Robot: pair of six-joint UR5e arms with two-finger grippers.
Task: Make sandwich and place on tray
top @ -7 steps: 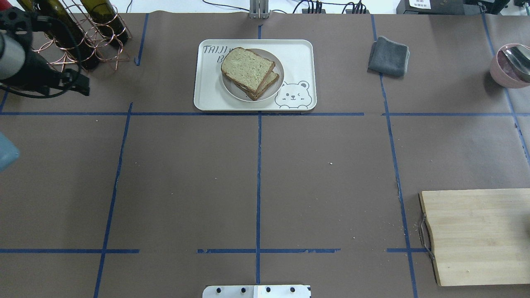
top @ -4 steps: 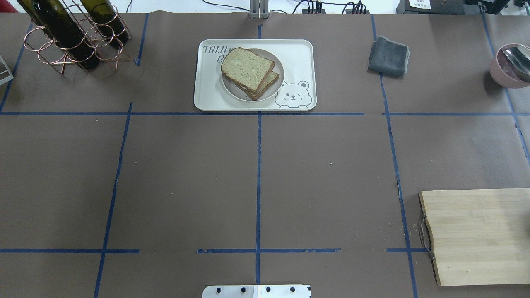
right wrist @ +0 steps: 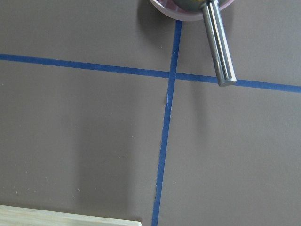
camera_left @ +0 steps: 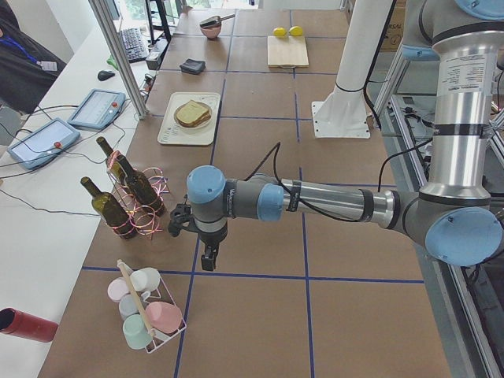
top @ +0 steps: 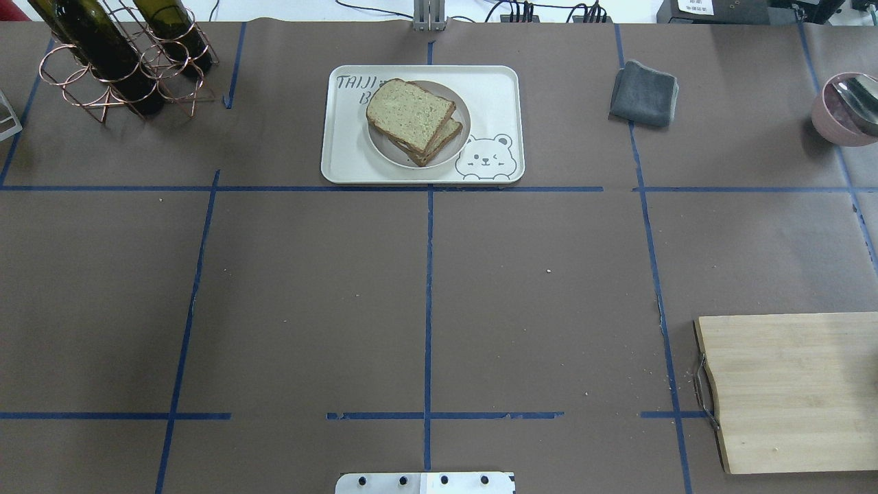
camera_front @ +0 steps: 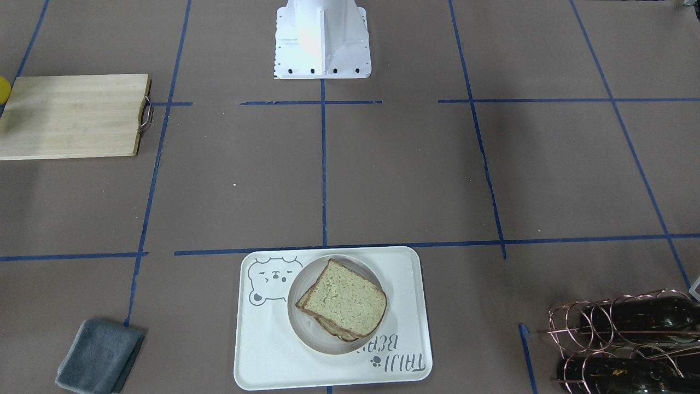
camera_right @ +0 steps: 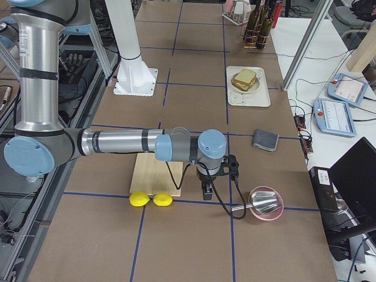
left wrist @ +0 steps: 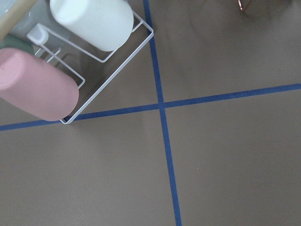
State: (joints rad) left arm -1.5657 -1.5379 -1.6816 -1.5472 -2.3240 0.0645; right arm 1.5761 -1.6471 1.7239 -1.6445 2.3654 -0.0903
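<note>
The sandwich (top: 411,118), two slices of greenish-tan bread with dark crust, lies on a round white plate (top: 381,149) on the cream tray (top: 495,92) with the bear drawing, at the far middle of the table. It also shows in the front view (camera_front: 343,301). The egg between the slices is hidden. My left gripper (camera_left: 209,257) hangs over the table near the wine rack, far from the tray. My right gripper (camera_right: 207,191) hangs between the cutting board and the pink bowl. Both show only in the side views, so I cannot tell whether they are open or shut.
A copper wine rack (top: 116,65) with bottles stands far left. A grey cloth (top: 643,92) lies right of the tray. A pink bowl (top: 840,120) with a metal ladle is far right. A wooden cutting board (top: 796,391) lies near right. A cup rack (camera_left: 146,311) and two lemons (camera_right: 150,200) sit at the table's ends.
The left arm, at the overhead view's upper left edge a second ago, has moved out of that view. The sandwich, plate and tray have not moved.
</note>
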